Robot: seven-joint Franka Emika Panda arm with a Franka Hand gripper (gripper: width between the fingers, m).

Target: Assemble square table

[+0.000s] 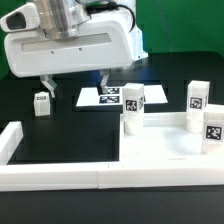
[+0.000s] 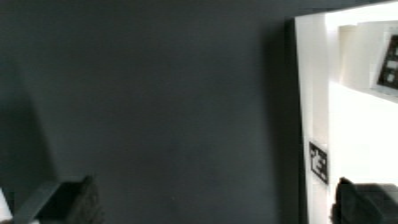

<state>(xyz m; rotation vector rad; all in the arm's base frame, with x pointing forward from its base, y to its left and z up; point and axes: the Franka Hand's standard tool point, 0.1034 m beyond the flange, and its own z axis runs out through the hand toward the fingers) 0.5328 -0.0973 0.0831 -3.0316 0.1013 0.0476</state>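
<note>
The white square slab (image 1: pixel 165 148) lies at the exterior view's lower right. Three white tagged legs stand upright on or at it: one at its far left corner (image 1: pixel 133 106), one at the far right (image 1: pixel 197 99), one nearer on the right (image 1: pixel 213 128). A fourth leg (image 1: pixel 41 104) stands alone on the black table at the left. My gripper (image 1: pixel 75 84) hangs open and empty above the table, between the lone leg and the marker board (image 1: pixel 103 97). In the wrist view the gripper (image 2: pixel 221 200) has only dark table between its fingertips (image 2: pixel 71 198).
The white slab's tagged edge and one of its legs show at the right of the wrist view (image 2: pixel 338 100). A long low white wall (image 1: pixel 60 176) runs along the front and up the left side (image 1: pixel 10 140) in the exterior view.
</note>
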